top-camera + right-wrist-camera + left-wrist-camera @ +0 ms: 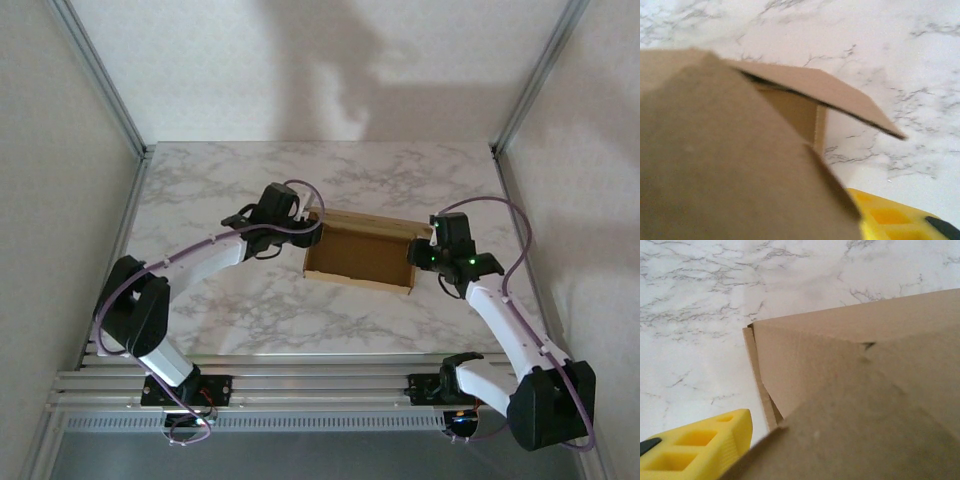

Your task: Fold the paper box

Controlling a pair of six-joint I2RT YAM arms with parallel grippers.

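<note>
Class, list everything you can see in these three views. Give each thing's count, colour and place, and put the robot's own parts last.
paper box: one, brown, mid-table, between the two grippers.
table: one, white-grey marble, under the box.
rails: silver, along the table's near edge.
left arm: one, white and black, purple cable.
right arm: one, same colours.
left gripper: one, yellow-fingered, at the box's left end.
right gripper: one, yellow-fingered, at the box's right end.
</note>
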